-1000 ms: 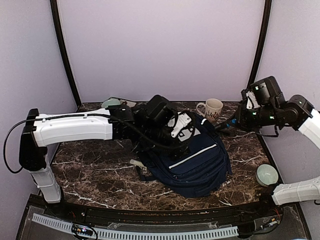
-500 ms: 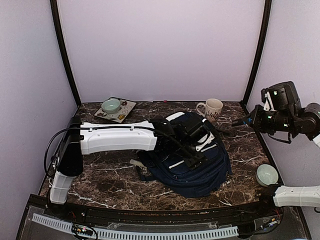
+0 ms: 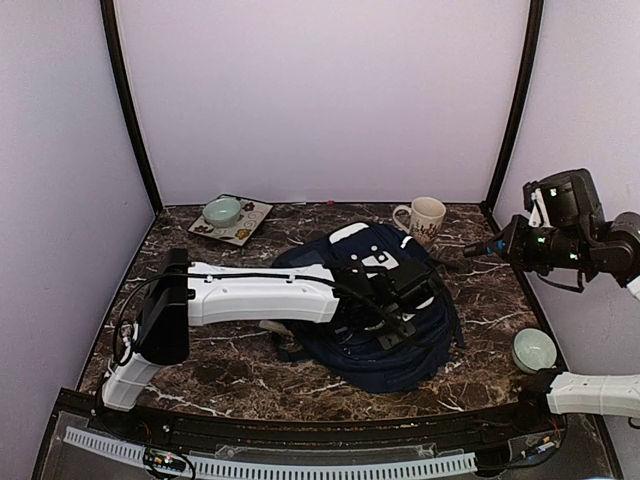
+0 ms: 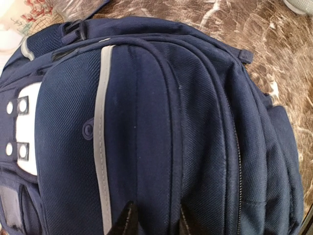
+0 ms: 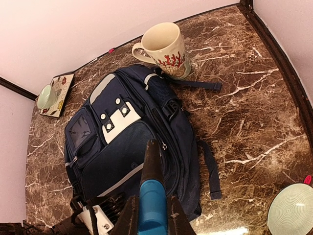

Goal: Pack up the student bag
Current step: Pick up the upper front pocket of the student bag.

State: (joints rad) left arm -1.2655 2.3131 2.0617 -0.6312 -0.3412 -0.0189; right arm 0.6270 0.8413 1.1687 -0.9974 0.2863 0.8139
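Fabric of bag is soft and saggy, so I take a fold; my left gripper nearly closed there, hold unclear; right gripper pinches blue pen.

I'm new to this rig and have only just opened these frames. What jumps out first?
The navy student bag lying flat mid-table dominates, and the left gripper is pressed down on its front panel. At the right edge, the right gripper hangs above the table holding a blue pen that points toward the bag. A cream mug with a red coral print stands at the bag's far end.
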